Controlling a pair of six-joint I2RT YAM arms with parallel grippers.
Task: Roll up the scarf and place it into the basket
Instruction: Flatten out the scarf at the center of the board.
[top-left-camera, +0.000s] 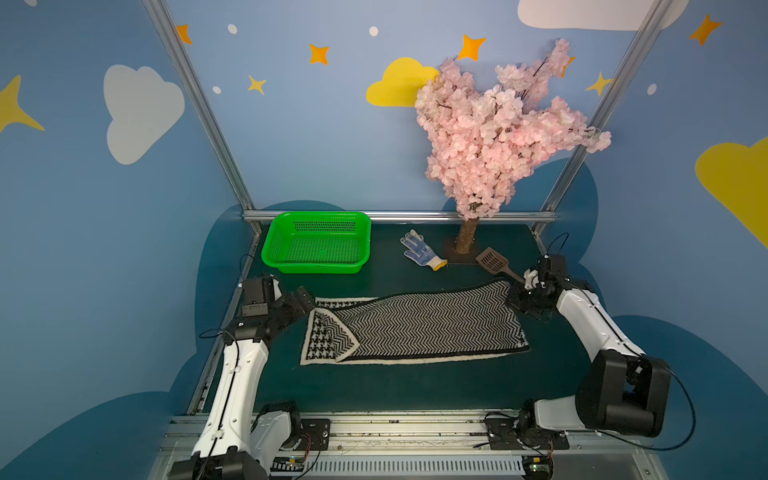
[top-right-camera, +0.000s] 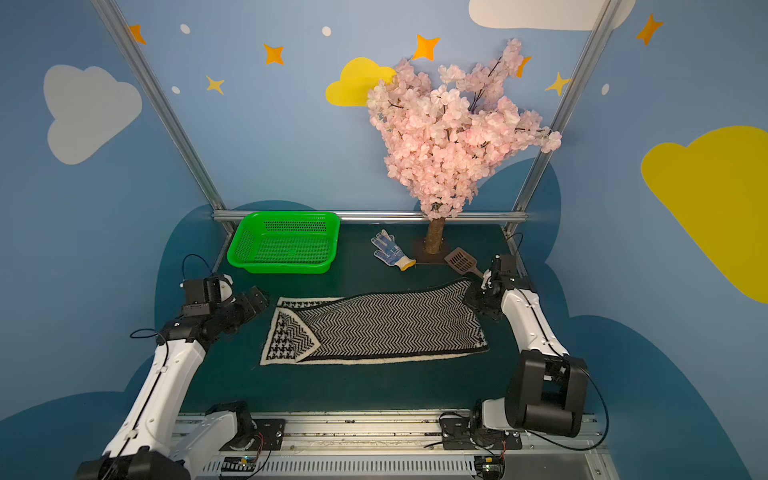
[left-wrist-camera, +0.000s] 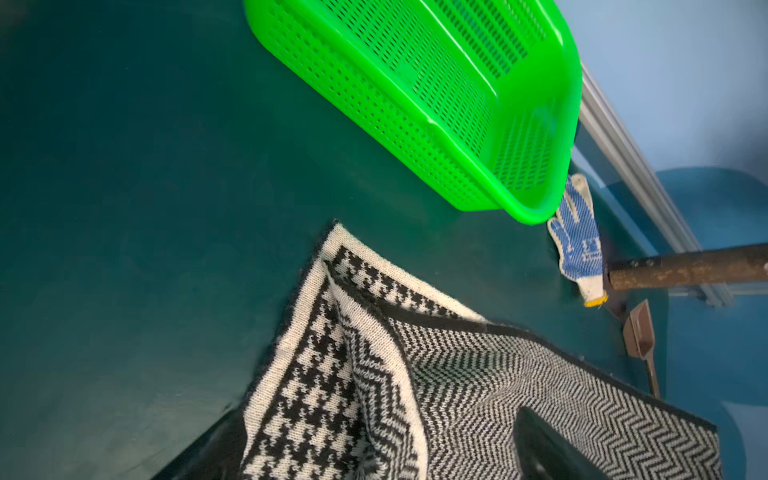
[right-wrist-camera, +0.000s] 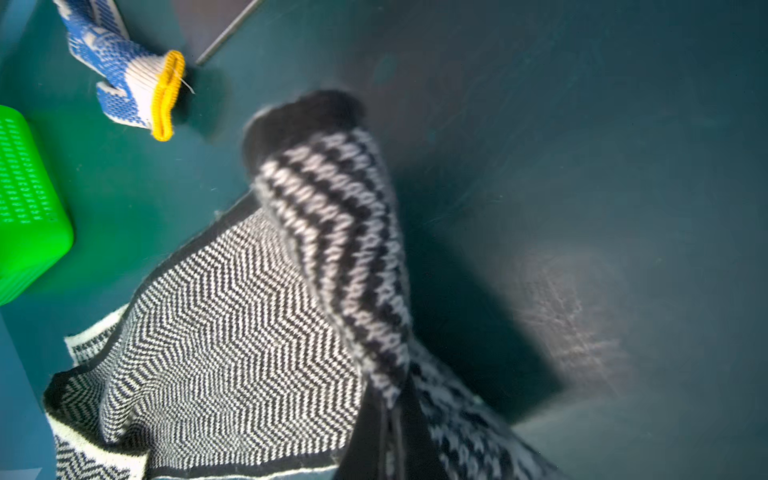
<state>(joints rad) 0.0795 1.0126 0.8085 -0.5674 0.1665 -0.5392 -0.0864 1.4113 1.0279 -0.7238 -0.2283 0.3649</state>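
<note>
While pinching the far right corner of the scarf with the right gripper, jaws pressed together on the knit, sits barely into step one by my read. Lifts that corner slightly off the table, going by the right wrist view, and leaves everything else flat. Holds the left gripper spread wide and empty, just beside the scarf's far left corner. Cannot tell if touching.

Done so far: only the grab. Shows no roll anywhere along the cloth, only a flap turned over at the left end.

Left to do: roll end to end, pick up the roll, drop into the basket. Finds that basket empty at the far left corner of the table, apart from the scarf.

Places the scarf mid-table, between both arms, spanning most of the way from left edge to right edge. Runs its long axis left to right, roughly parallel to the front edge but skewed, with the right end swung toward the far edge. Shows the zigzag face up. Exposes houndstooth only at the left end, where a triangular flap lies turned over. Carries cream edging along the front side.

Probably means rolling from the pinched right end toward the left.
</note>
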